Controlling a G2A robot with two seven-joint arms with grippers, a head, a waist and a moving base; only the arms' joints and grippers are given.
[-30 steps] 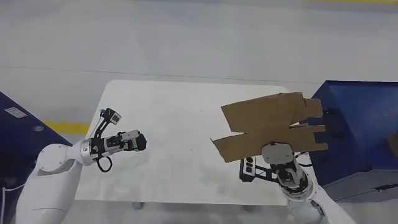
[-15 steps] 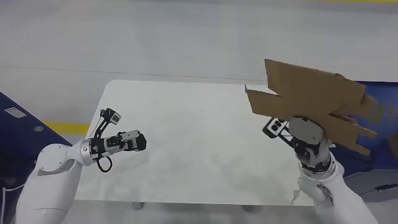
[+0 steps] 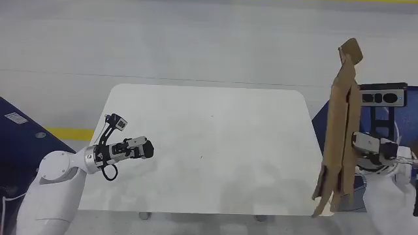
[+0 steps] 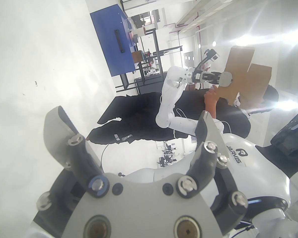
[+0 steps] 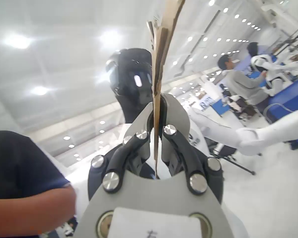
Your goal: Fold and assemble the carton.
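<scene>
The carton is a flat brown cardboard blank. It stands upright and edge-on just past the right edge of the white table. My right gripper is shut on it at mid height. In the right wrist view the gripper pinches the thin cardboard edge between both fingers. My left gripper hovers over the table's left side, away from the carton. Its fingers are spread with nothing between them. From the left wrist view the carton appears broadside, far off.
A blue cabinet stands to the right of the table, behind the carton, with my right wrist camera above it. A person's hand is close under the carton; I cannot tell whether it touches. The tabletop is bare.
The right arm swung the carton from over the table's right part out past its right edge and turned it from flat to upright. The left arm has not moved.
</scene>
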